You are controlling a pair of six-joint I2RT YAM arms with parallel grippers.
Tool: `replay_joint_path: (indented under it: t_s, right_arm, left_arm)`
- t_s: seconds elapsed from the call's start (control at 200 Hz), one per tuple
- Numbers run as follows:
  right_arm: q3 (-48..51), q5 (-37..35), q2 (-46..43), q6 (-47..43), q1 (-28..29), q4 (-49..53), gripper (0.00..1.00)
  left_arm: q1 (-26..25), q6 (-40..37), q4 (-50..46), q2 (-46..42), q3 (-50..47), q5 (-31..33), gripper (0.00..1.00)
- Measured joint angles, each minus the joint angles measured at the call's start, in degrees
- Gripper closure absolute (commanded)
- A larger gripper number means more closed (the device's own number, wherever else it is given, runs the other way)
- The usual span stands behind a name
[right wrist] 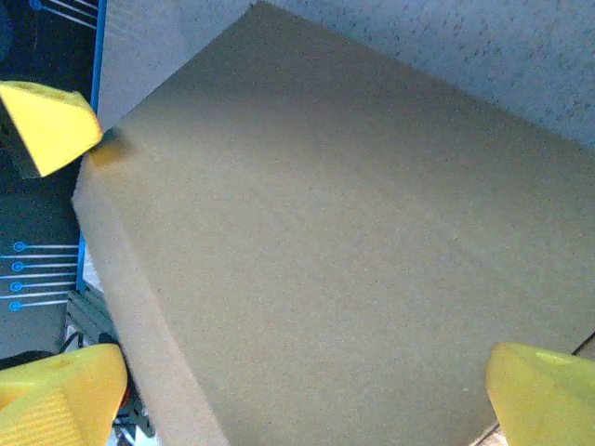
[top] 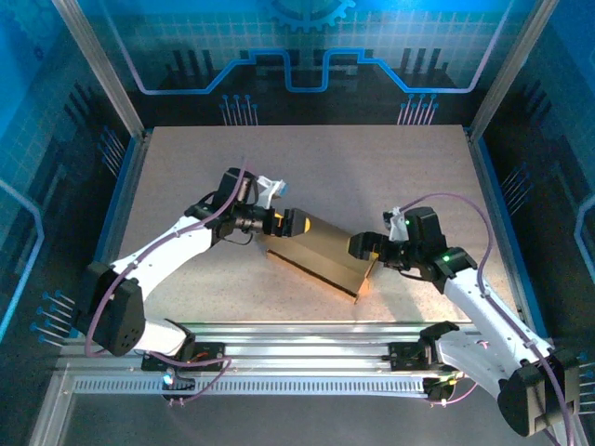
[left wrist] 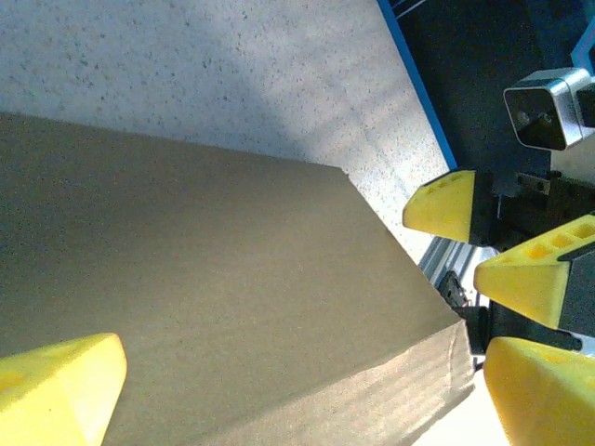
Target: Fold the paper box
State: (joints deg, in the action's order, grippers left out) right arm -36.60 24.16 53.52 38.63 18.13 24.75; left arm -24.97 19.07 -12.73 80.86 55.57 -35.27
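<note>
**Brown box between spread fingers**

The box [right wrist: 353, 242] takes up most of the frame, its plain brown top face flat and closed, lit more brightly toward the lower right. One narrow side wall runs down along its left edge. The right fingers [right wrist: 60, 395] are yellow and stand wide apart in the two lower corners, one just outside that side wall and the other at the box's lower right edge. A left finger [right wrist: 46, 125], also yellow, points at the box's upper left corner. Speckled table [right wrist: 483, 46] shows beyond the box's far edges.
</note>
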Motion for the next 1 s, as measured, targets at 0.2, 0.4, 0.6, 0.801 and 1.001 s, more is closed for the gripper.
replay_joint_path:
  t_s: [0.2, 0.4, 0.6, 0.801, 1.001]
  right_arm:
    - [1.25, 2.51, 4.39, 0.44, -0.09, -1.70, 0.00]
    - [1.92, 2.43, 8.63, 1.09, -0.09, -3.39, 0.00]
    - [1.68, 1.18, 13.11, 1.29, -0.09, -6.01, 0.00]
    - [-3.21, -1.86, 19.37, -0.04, -0.09, -7.02, 0.00]
    - [-11.30, -4.24, 28.57, -3.10, -0.11, -7.37, 0.00]
  left_arm:
    - [-0.02, 1.03, 2.16, 0.00, -5.79, -0.02, 0.01]
    - [-0.96, 3.56, 6.01, 0.00, -9.90, 2.19, 0.01]
    - [-2.10, 7.76, 10.54, 0.24, -13.70, 5.18, 0.01]
    - [-2.21, 12.13, 16.00, 1.97, -14.47, 8.48, 0.01]
    - [-2.21, 16.52, 21.92, 3.96, -14.47, 11.72, 0.01]
